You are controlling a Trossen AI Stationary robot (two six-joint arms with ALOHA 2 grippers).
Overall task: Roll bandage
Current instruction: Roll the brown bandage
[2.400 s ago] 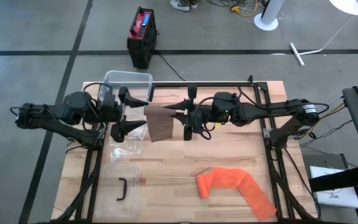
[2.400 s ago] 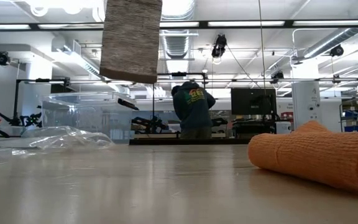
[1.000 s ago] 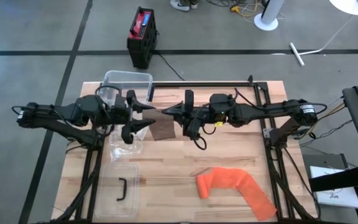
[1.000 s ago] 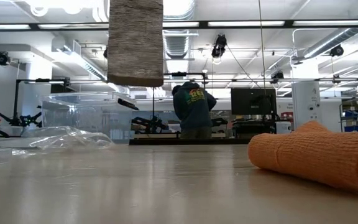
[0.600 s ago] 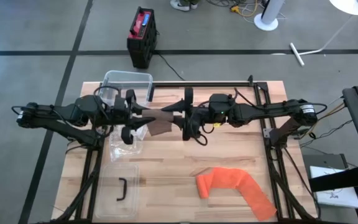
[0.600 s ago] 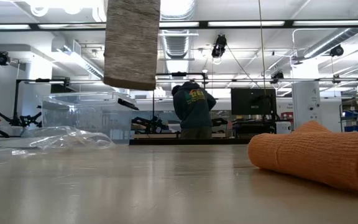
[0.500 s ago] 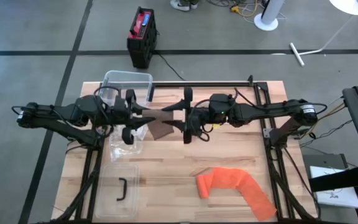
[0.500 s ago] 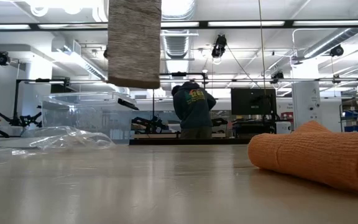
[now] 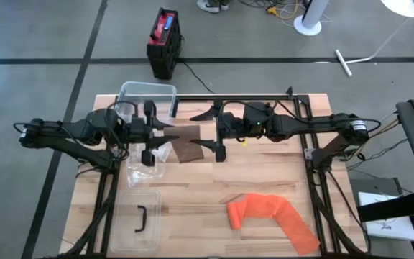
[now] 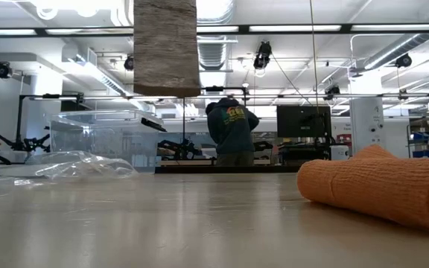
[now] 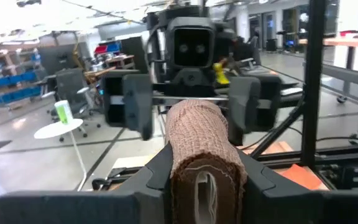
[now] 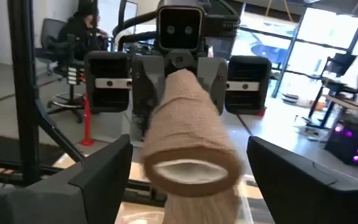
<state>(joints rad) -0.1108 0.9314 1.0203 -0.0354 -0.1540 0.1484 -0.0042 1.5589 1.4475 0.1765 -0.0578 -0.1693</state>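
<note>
At six o'clock we see the orange bandage (image 9: 272,218) lying on the table (image 9: 214,187). At centre, our left gripper (image 9: 165,137) clamps the brown bandage roll (image 9: 186,144) (held aloft); at three o'clock of it, our right gripper (image 9: 210,133) gapes wide around its end.

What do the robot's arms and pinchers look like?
Both arms are dark and jointed, with black cables running along them. The left gripper and right gripper each have two flat, black, pointed fingers on a wide bar. A small yellow bit shows near the right wrist.
</note>
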